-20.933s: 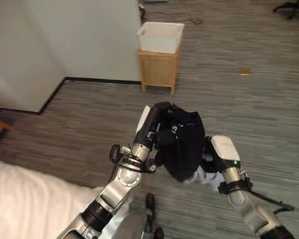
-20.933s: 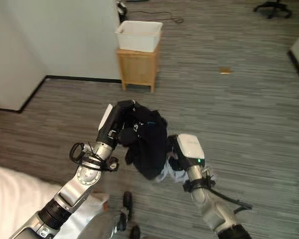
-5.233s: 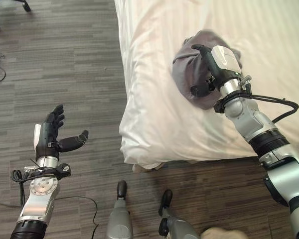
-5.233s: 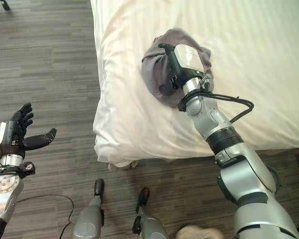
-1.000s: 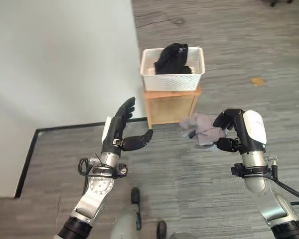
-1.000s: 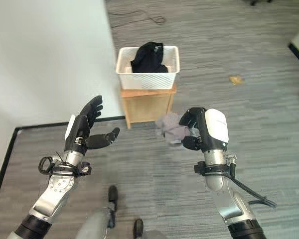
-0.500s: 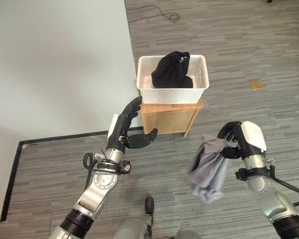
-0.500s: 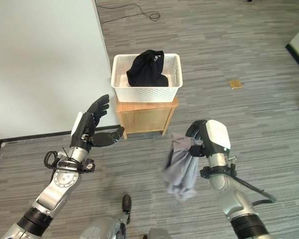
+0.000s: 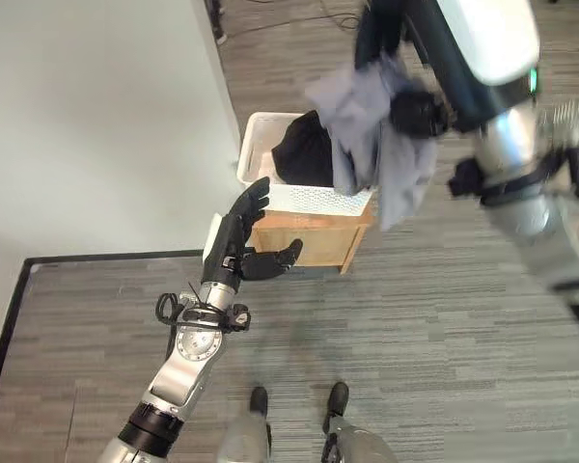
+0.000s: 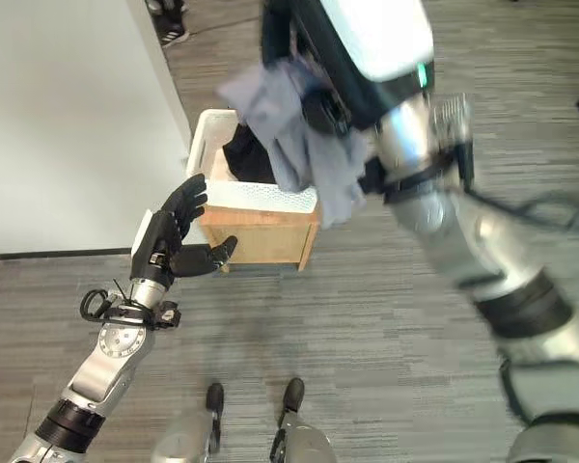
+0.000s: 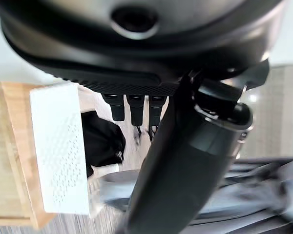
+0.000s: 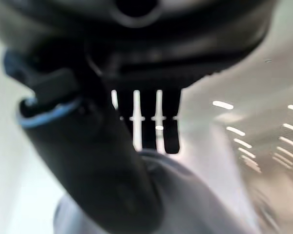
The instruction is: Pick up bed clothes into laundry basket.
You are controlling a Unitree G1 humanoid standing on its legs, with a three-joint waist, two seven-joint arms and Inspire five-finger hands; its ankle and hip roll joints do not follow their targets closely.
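Fingers (image 9: 417, 108) clutch grey garment (image 9: 367, 145) above laundry basket (image 9: 309, 197) rim.

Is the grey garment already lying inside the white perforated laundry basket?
No. The grey garment hangs from the raised right hand above the white perforated laundry basket, which holds a black garment.

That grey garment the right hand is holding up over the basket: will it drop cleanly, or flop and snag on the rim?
The grey cloth garment hangs in loose folds from the right hand, so it is probably floppy and light. Part of it drapes past the near rim of the white perforated laundry basket, so an edge may catch there. The black garment inside should cushion it.
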